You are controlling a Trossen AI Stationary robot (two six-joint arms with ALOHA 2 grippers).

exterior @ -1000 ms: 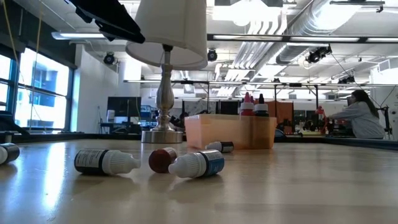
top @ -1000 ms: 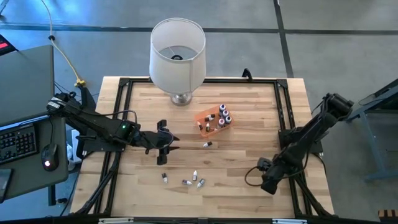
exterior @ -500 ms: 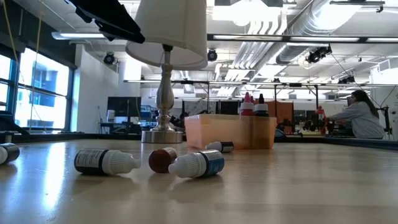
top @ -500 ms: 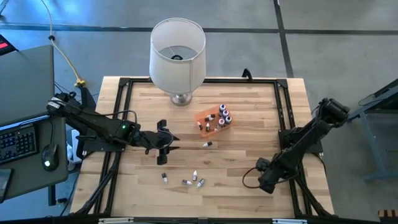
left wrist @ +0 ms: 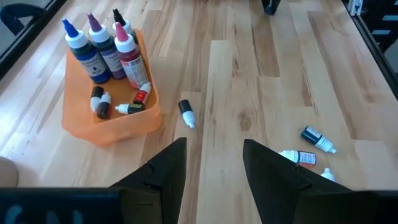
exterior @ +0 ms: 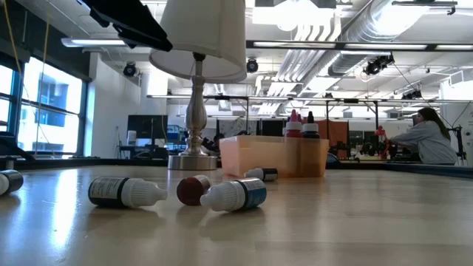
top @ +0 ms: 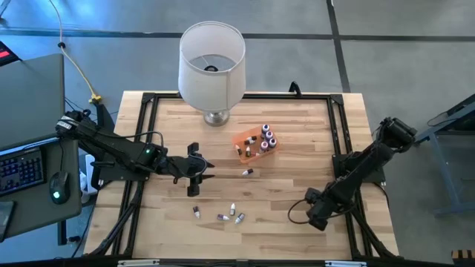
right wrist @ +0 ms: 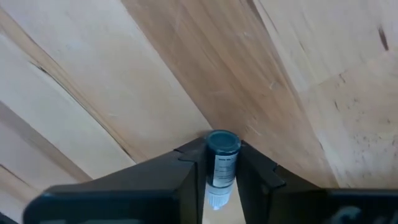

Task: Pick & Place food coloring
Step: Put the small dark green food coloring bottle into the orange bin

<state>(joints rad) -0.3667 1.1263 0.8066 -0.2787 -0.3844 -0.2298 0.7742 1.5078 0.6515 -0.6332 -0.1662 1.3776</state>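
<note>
One dropper bottle (right wrist: pixel 221 163) sits pinched between my right jaws (right wrist: pixel 214 171), low over the surface (top: pixel 282 185). My left jaws (left wrist: pixel 212 168) hang open, empty. Gripped slim, it could slip out.

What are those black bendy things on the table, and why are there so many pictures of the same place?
Those are two robot arms with pinching grippers. One camera looks straight down from above, one sits low on the wooden table, and one rides on each arm's wrist.

On the table stand a white lamp and an orange tray holding several food coloring bottles. Four bottles lie loose near the front edge and one more lies beside the tray.

The left gripper hovers open over the table, holding nothing. The right gripper is low, near the table's right front part, and pinches a small bottle between its fingers.
</note>
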